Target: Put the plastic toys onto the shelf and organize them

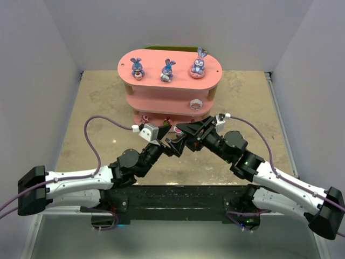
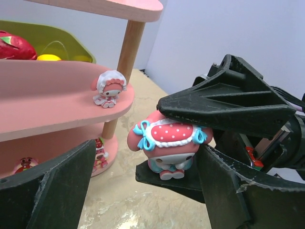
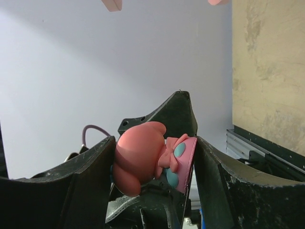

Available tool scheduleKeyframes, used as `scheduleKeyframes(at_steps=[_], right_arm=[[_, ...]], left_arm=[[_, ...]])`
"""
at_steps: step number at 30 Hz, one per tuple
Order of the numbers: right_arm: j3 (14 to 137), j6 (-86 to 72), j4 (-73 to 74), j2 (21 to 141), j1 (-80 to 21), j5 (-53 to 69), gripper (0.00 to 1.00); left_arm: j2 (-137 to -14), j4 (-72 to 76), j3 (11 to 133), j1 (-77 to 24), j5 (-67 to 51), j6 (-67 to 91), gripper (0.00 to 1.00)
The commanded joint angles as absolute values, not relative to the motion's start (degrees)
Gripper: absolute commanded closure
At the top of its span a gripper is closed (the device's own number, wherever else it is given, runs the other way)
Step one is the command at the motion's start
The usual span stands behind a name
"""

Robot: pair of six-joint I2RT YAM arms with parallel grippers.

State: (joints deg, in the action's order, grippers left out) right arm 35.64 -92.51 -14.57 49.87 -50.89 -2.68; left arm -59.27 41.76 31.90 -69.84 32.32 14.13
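On the left, our left arm (image 1: 81, 178) is reaching in over the counter (image 1: 91, 102) toward the middle. The left jaws are standing wide apart, released and gripping nothing. In the left wrist view they are flanking a pink figurine (image 2: 167, 138) in a red dotted bonnet with blue bows. A clear gap is showing on the toy's left side, but we cannot tell whether the other side is touching it.

The figurine is hanging above the counter in the middle of the scene, just on the near side of the shelf (image 1: 178, 82). The right jaws are clenching it, one pressing on its head and the other under its feet.

Farther back, the pink three-board shelf is standing on the counter. Its top board is carrying three purple-blue bunnies upright in a row: a left bunny (image 1: 137, 68), a middle bunny (image 1: 167, 71) and a right bunny (image 1: 199, 65). A white-hooded figure (image 2: 109, 89) is standing at the right end of the middle board. Two small reddish figures (image 1: 144, 118) are sitting on the left half of the bottom board.

On the right, our right arm (image 1: 280, 181) is stretching in toward the centre.
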Motion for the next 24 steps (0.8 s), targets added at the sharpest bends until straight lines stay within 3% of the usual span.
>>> scheduleKeyframes(at_steps=[1,8,24], right_arm=[[36.1,-93.6,-17.4,49.7,-50.7,-1.7,0.65],[36.2,-93.6,-17.9,50.7,-50.7,-1.3,0.65],[35.4,-93.8,-17.8,50.9,-50.6,-1.5,0.65]], left_arm=[[-57.7,50.2,30.9,-70.0,34.9,13.3,0.10],[-58.5,50.9,30.9,-70.1,34.3,12.5,0.00],[-60.1,55.5,30.3,-70.1,28.3,8.9,0.00]])
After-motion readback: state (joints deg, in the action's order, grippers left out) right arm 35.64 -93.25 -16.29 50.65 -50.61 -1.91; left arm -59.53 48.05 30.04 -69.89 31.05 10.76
